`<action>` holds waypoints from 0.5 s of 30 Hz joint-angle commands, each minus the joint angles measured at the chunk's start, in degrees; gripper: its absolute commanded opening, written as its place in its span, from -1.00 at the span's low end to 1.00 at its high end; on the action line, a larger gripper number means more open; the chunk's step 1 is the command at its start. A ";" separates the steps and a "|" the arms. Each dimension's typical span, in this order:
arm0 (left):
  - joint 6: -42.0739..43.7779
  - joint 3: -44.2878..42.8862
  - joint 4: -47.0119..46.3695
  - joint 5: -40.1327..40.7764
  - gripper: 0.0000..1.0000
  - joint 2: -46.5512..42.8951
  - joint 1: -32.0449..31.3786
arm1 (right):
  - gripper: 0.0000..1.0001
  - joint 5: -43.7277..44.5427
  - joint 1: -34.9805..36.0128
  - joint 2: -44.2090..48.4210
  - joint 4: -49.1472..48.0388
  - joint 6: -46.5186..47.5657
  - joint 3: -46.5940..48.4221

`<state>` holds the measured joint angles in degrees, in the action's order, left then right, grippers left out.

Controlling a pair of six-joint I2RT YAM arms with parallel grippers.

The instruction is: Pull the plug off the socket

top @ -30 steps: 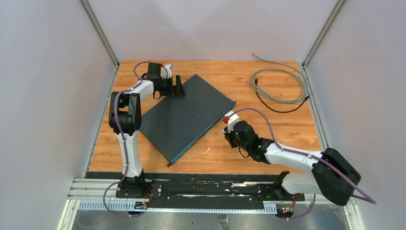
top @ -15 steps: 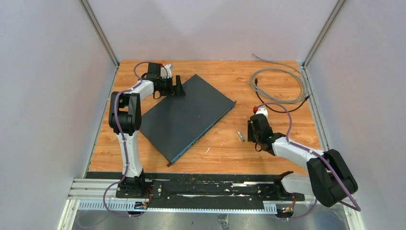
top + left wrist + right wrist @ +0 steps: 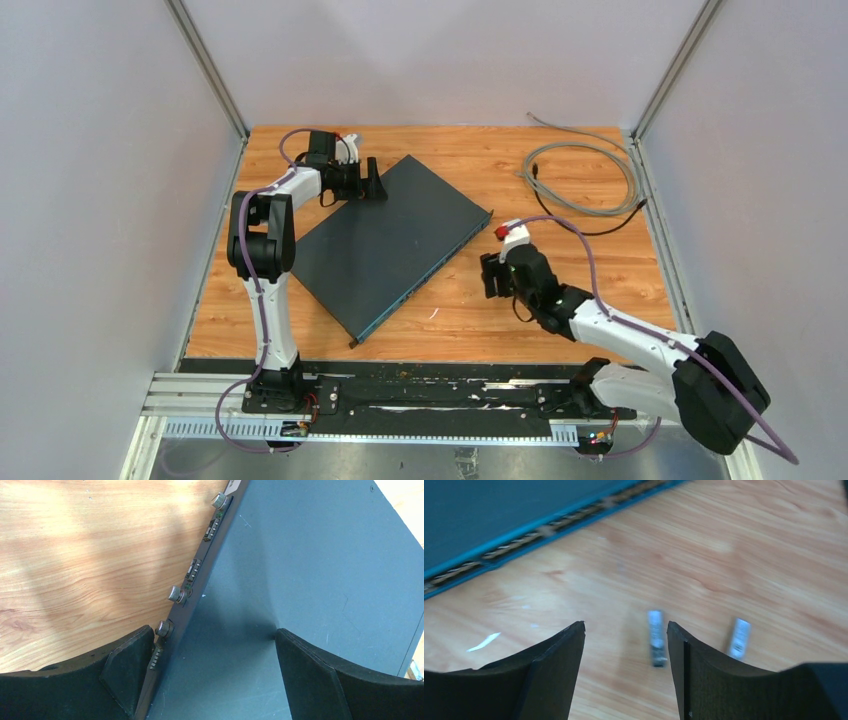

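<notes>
The plug [image 3: 655, 639] lies flat on the table [image 3: 600, 270], clear of the switch [image 3: 385, 245] and to the right of its near long edge. In the right wrist view it sits below the gap between the right gripper's [image 3: 626, 626] fingers, close beside the right-hand one. The picture is blurred. A second small silvery piece [image 3: 740, 638] shows just right of that finger. From the top view the plug is hidden under the gripper.

The right gripper [image 3: 492, 275] has its jaws spread and nothing is pinched between them. It hangs low over the wood, its fingers pointing left toward the switch edge that carries the row of sockets [image 3: 549, 530]. Its arm runs low from the base at the near right and stretches left and far across the table. The wrist is the farthest point.

The switch lies askew across the middle and left of the table.

The left gripper [image 3: 372, 183] is at the switch's far left corner with its jaws spread wide. In its wrist view [image 3: 212, 632] one finger stands on the table side of the panel with the thumbscrews [image 3: 175, 594], and the other stands over the dark top [image 3: 310, 580]. I cannot tell whether either finger presses on the switch. The left arm rises from its near-left base, bends at the elbow, and reaches far and right.

A coiled cable [image 3: 527, 172] lies at the far right, well apart from both grippers.
</notes>
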<state>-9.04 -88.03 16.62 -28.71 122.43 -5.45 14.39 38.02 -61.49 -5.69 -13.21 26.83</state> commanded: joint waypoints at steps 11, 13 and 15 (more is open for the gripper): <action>2.64 4.67 17.45 11.44 0.83 -1.60 -0.06 | 0.25 -6.44 16.97 -15.73 -18.98 2.83 4.73; 2.42 8.00 16.28 11.74 0.86 -4.93 1.00 | 0.25 -7.75 16.99 -16.06 -19.72 2.51 4.62; 1.45 11.87 14.40 12.28 0.88 -8.50 2.23 | 0.25 -10.02 17.00 -16.47 -20.99 2.37 4.39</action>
<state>-8.38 -84.51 16.86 -23.64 118.91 -5.39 7.88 54.37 -77.32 -22.52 -10.37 30.13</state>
